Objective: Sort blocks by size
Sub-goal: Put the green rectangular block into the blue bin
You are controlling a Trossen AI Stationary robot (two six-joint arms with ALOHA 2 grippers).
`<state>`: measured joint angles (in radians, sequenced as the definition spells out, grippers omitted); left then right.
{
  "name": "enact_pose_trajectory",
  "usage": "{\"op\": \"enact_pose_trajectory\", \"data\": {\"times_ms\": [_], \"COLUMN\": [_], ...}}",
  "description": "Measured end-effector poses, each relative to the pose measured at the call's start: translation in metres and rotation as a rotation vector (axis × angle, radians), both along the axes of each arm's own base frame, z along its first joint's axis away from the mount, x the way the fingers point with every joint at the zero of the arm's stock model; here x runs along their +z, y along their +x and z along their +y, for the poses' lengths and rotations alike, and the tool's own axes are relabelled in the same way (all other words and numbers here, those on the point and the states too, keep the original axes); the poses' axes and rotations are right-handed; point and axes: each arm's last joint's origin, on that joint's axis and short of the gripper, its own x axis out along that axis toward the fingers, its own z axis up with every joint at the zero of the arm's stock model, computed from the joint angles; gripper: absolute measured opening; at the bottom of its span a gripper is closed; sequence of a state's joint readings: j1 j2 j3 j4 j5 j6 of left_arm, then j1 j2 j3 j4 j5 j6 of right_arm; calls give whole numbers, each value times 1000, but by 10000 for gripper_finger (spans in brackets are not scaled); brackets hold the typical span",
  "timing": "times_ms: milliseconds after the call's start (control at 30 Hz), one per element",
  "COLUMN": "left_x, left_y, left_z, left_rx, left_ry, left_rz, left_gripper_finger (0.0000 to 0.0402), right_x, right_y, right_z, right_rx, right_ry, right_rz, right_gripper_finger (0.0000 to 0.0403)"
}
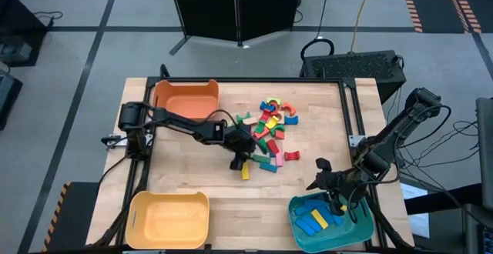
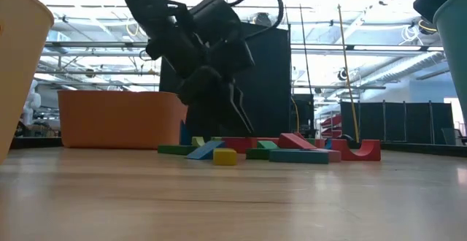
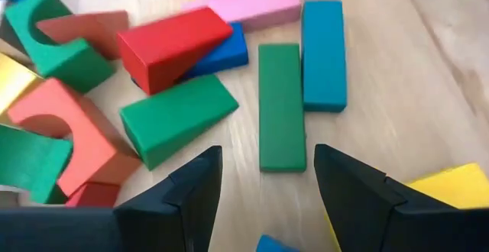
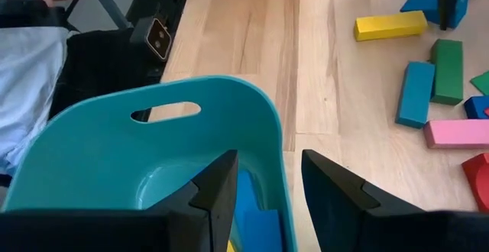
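Dark fingers of the left gripper point(image 3: 263, 198) stand apart and empty in the left wrist view, spread around the near end of a green bar point(image 3: 281, 103) lying flat on the table point(image 1: 185, 173). A teal bar point(image 3: 322, 53) lies just beside the green one, and a green wedge point(image 3: 179, 118) is near on its other side, so the fingers would do best to come down squarely astride the green bar alone and close across its narrow width. Beyond them the rest of the blocks point(image 1: 269, 131) lie scattered mid-table. The right gripper point(image 4: 263, 191) hangs over the teal bin point(image 4: 160, 141) with a narrow gap between its fingers and nothing held; blue blocks already lie inside.
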<state>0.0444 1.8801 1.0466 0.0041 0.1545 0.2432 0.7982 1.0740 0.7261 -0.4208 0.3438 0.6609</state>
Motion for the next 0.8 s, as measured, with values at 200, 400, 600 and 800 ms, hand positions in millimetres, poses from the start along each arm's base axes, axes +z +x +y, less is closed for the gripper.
{"op": "enact_pose_trajectory", "data": {"times_ms": [200,400,600,800], "left_x": [-3,-2,-9,-11], "left_y": [1,4,8,7], "left_z": [0,0,-1,-4], "left_rx": [-13,-27,-34,-42], "left_ry": [12,21,9,4], "left_rz": [-6,-34,-44,-33], "left_gripper_finger": [209,209,209,209], "right_x": [0,0,0,0], "right_y": [0,0,0,0], "right_z": [0,0,0,0], "right_rx": [0,-1,0,0], "right_ry": [2,2,2,2], "right_rz": [-1,-1,-2,-1], "right_gripper_finger": [132,132,132,132]}}
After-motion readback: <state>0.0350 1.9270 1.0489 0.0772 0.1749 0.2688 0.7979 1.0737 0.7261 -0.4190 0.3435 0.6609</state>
